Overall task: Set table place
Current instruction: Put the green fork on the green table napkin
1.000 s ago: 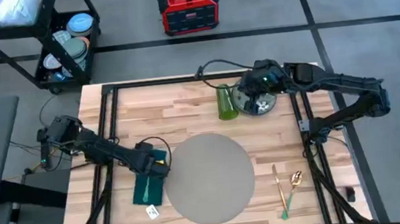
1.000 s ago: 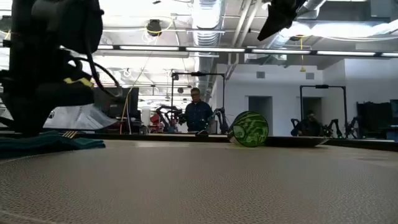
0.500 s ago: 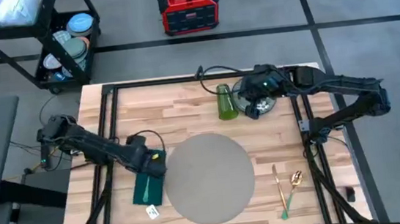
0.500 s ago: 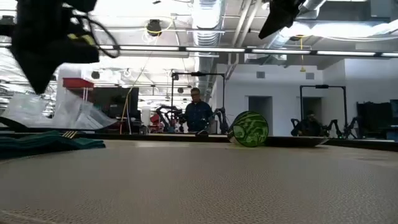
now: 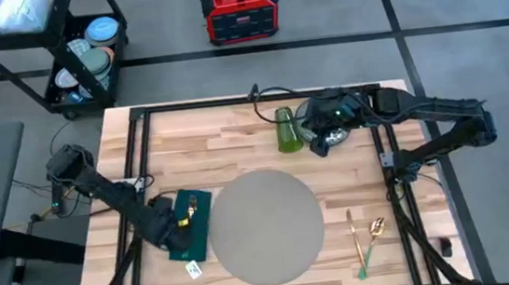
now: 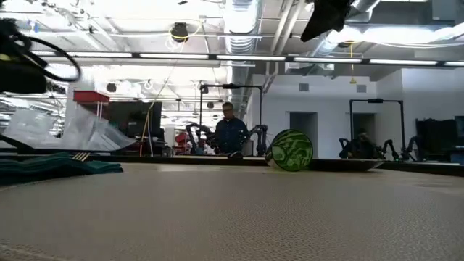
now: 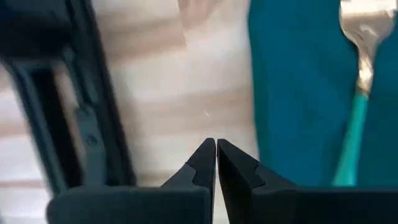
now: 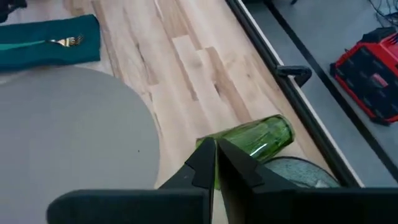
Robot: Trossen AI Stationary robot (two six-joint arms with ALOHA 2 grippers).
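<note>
You have one light wooden butcher-block table [image 5: 226, 136], carrying one large round grey placemat [image 5: 267, 225], one dark green rectangular napkin [image 5: 190, 225], one green glass tumbler on its side [image 5: 287, 130] and one dark floral plate [image 5: 328, 126]. Count three gold utensils: one fork on the napkin [image 7: 360, 81] and two right of the placemat [image 5: 365, 237]. Two dark arms, one red box [image 5: 240, 13], one black cart [image 5: 67, 48].

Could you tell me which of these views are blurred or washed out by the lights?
Left wrist view: the table and its frame rail are smeared, while the gripper shows crisp. Low view: ceiling lights glare white across the top, and the near placemat is soft. High view: evenly lit and sharp.
</note>
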